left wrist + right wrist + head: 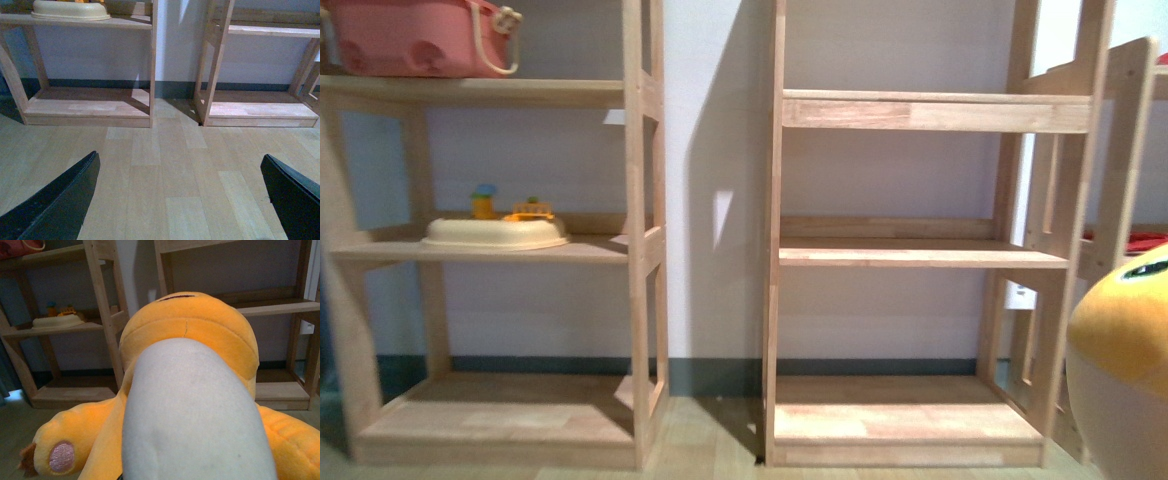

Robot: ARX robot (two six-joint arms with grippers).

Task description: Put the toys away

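One orange-yellow plush animal (1125, 340) looms nearest, at 4 o'clock in the front view. In the right wrist view its long axis runs head-first toward two pale wooden shelf units (640, 200) (920, 255). Its pale belly faces the camera, with one pink paw pad showing. The left end effector (180, 156) gapes empty over the floor; the right one is closed, holding the plush animal.

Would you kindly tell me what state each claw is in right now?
Left claw: open, holding nothing.
Right claw: closed, holding the plush toy, which fills its view.
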